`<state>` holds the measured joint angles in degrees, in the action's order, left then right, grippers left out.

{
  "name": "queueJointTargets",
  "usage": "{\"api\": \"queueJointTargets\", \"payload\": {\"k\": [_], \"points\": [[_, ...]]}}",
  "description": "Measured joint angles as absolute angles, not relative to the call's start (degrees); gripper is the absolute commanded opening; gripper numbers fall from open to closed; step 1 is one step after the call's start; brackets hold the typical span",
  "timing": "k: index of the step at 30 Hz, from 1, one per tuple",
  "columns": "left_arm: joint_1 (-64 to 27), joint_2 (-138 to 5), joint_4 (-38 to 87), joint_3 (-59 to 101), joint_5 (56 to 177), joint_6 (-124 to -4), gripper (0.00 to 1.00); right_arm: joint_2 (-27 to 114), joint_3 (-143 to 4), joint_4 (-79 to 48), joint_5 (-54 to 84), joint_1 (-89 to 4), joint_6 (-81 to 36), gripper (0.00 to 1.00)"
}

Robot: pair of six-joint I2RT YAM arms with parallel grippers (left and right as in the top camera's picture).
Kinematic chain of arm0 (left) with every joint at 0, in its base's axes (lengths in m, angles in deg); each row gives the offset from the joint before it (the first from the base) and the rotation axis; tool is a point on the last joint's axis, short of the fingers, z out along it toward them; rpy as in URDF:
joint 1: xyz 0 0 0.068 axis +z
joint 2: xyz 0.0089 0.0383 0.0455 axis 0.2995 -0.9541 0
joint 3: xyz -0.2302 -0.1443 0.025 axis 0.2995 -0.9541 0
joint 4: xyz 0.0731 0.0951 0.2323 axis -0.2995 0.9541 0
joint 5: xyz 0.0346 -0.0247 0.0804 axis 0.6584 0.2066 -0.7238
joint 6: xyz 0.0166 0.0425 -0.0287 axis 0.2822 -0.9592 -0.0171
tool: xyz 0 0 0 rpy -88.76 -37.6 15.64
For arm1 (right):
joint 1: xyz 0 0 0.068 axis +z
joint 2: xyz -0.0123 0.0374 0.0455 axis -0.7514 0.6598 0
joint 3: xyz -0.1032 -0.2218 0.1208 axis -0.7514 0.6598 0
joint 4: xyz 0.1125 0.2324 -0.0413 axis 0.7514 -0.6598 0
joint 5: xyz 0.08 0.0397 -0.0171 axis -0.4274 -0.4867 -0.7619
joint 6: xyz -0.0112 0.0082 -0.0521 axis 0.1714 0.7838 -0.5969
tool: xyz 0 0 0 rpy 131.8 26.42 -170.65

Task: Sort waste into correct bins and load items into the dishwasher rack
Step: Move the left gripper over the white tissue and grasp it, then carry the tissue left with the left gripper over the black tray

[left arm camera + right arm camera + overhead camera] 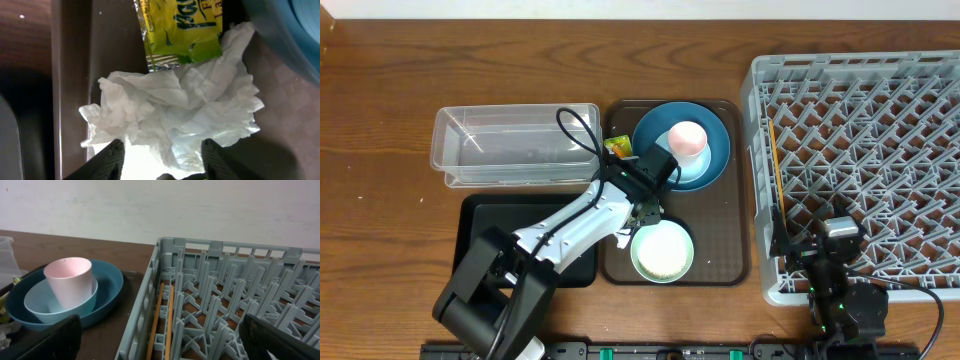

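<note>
In the left wrist view a crumpled white tissue [180,112] lies on the brown serving tray, touching a yellow-green snack wrapper [182,27] beyond it. My left gripper [165,162] is half open and closing, its fingers either side of the tissue's near edge. Overhead, the left gripper [642,200] hides the tissue; the wrapper [618,147] shows beside the dark-blue plate [715,140]. The plate holds the light-blue bowl [42,305] with the pink cup [687,137] in it. The mint-green bowl [662,250] sits at the tray's front. My right gripper [165,345] is open and empty over the grey rack's [880,130] front-left corner.
The clear tub [510,145] stands left of the brown serving tray [730,230]. The black tray [485,215] lies in front of the tub, partly under my left arm. Two wooden chopsticks [162,317] lie in the rack along its left wall. Loose rice cannot be made out.
</note>
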<state>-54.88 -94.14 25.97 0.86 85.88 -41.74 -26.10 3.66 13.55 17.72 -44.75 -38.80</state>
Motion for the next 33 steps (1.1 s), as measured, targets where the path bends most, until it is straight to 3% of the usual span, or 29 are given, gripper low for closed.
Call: {"api": "queueJointTargets", "payload": {"k": [8, 21, 33], "points": [[-54.9, -94.1, 25.9, 0.9, 86.3, -41.7, 0.07, -26.1, 3.7, 13.5, 17.7, -44.7, -38.8, 0.99], [-54.9, -92.3, 26.1, 0.9, 86.0, -42.0, 0.06, -26.1, 3.7, 13.5, 17.7, -44.7, -38.8, 0.99], [-55.0, -72.1, 33.8, 0.9, 82.4, -42.7, 0.06, -26.1, 3.7, 13.5, 17.7, -44.7, -38.8, 0.99]]}}
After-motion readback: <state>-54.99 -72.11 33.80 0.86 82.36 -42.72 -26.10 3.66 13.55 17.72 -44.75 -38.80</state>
